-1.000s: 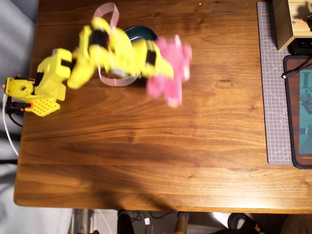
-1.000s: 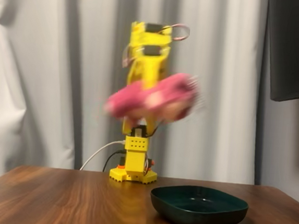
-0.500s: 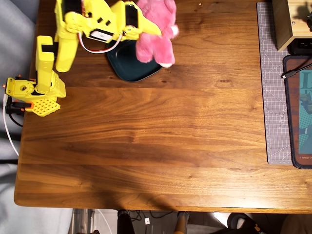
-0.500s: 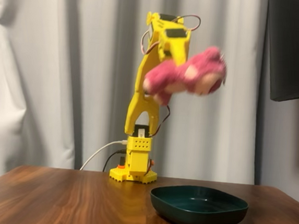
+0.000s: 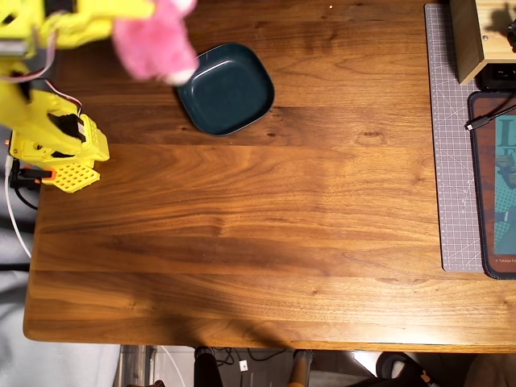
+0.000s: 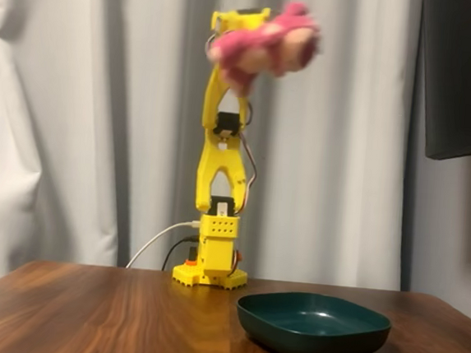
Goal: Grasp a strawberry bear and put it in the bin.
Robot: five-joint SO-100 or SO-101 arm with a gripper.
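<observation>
Now the arm stands nearly upright, carrying the strawberry bear point(image 6: 263, 45) higher than half a second ago and back toward its base. The tool point(image 5: 121, 20) is clamped on the bear, its fingers hidden by blurred plush. In the overhead view the bear point(image 5: 153, 44) sits left of the bin point(image 5: 226, 89), no longer over it. The bin point(image 6: 313, 325) rests empty on the desk point(image 5: 266, 242), far below. Judged from this, the release has not begun; the arm must swing forward and descend.
</observation>
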